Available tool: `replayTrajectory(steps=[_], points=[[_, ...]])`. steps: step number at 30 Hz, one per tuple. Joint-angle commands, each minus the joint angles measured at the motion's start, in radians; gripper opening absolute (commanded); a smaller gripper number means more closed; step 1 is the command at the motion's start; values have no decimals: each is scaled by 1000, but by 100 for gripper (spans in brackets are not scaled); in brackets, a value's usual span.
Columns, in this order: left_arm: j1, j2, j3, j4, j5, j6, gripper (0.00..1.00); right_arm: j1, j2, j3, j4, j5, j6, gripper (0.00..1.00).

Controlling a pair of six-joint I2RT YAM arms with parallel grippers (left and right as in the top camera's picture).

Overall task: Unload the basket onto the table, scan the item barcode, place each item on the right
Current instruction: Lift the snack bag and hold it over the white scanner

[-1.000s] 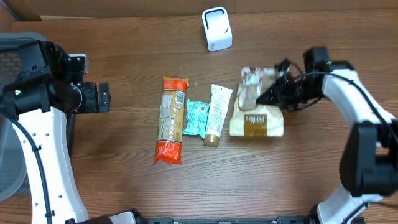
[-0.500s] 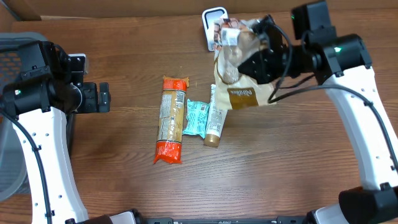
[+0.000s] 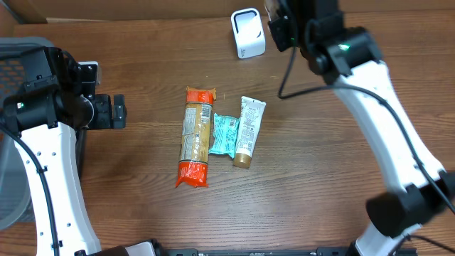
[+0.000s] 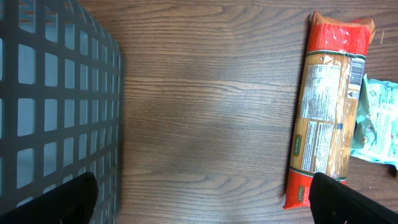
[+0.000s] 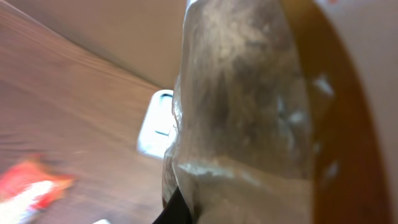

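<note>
Nearest on the counter [image 3: 320, 185], three things lie side by side: a pasta packet [image 3: 195, 136] with orange-red ends, a teal sachet [image 3: 225, 134] against it, and a tube [image 3: 247, 131] beside that.

The left wrist view shows the pasta packet [image 4: 326, 106] and the edge of the sachet [image 4: 376, 121], with the label print plain to read there. At its other side is the grey mesh wall of a basket [image 4: 56, 93], seen overhead at the left edge [image 3: 8, 188]. What the basket holds cannot be made out. The left jaws are released and spread wide over bare wood between basket and packet, touching neither.

Farthest off stands the white scanner [image 3: 247, 33]. Overhead, the right arm [image 3: 370, 92] reaches just beside it and hides its load. The right wrist view alone shows the load: a bag [image 5: 242, 106] with a clear window, filling the frame, the right jaws clenched on it, lifted off the counter, the scanner [image 5: 155, 124] behind it.
</note>
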Motion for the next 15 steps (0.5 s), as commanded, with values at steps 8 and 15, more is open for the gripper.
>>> replayTrajectory(steps=[8, 15], points=[[-2, -16, 3, 1, 15, 26, 100, 2, 264, 15, 300, 363, -441, 4], [-2, -16, 3, 0, 15, 26, 100, 16, 377, 15, 405, 432, -637, 4]])
